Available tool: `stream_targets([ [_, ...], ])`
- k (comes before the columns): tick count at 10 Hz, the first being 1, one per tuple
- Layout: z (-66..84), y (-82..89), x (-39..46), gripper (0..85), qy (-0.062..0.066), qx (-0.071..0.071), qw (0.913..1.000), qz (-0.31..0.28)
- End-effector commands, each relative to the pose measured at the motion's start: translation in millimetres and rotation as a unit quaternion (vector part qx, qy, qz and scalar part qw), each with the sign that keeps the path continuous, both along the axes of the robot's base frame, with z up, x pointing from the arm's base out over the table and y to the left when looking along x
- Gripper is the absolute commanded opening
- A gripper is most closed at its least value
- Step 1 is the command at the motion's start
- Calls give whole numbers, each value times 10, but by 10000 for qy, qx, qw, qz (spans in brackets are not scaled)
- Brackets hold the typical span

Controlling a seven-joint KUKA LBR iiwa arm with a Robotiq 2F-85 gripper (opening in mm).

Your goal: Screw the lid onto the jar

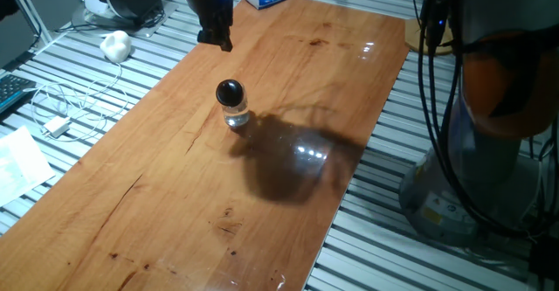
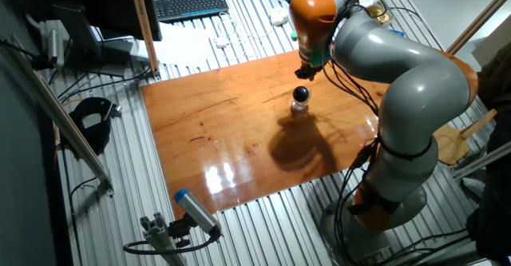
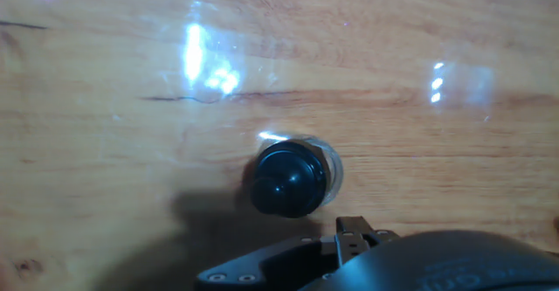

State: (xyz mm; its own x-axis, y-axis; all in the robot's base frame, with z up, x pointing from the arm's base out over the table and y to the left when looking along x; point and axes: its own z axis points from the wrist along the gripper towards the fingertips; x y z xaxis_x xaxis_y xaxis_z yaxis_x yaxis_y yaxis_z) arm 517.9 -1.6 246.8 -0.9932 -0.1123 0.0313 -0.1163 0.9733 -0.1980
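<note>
The lid (image 1: 229,91) below the black gripper (image 1: 216,36) is glossy black with small white glints, and it sits on the clear, shiny jar (image 1: 236,116). Under both spreads a warm orange-brown wooden table (image 1: 175,195), streaked with darker grain lines and pale reflections. The arm (image 2: 383,50) above the gripper is grey with orange joints.

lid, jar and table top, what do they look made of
The lid: glossy black, probably plastic, with sharp highlights. The jar: clear and shiny, likely glass; the wood shows through it. The table: wood with visible grain and a varnished sheen that mirrors the lights.
</note>
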Motion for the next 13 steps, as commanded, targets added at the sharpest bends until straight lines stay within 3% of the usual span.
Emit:
stream_targets([
  [1,-1,4,0,0,-61,-19,10000,6],
  [2,-1,4,0,0,-109,-104,9998,150],
  [3,-1,4,0,0,-136,-290,9991,292],
  [5,-1,4,0,0,-8,-441,9982,413],
  [6,-19,54,8,0,-7,-449,9984,350],
  [7,-49,131,7,170,4,-525,9981,323],
  [8,-95,215,-1,170,-64,-579,9980,239],
  [9,-140,281,3,340,-148,-726,9969,272],
  [11,-233,375,45,340,-233,-1082,9930,410],
  [12,-299,430,64,510,-305,-1149,9924,331],
  [13,-352,460,89,510,-321,-1156,9923,305],
])
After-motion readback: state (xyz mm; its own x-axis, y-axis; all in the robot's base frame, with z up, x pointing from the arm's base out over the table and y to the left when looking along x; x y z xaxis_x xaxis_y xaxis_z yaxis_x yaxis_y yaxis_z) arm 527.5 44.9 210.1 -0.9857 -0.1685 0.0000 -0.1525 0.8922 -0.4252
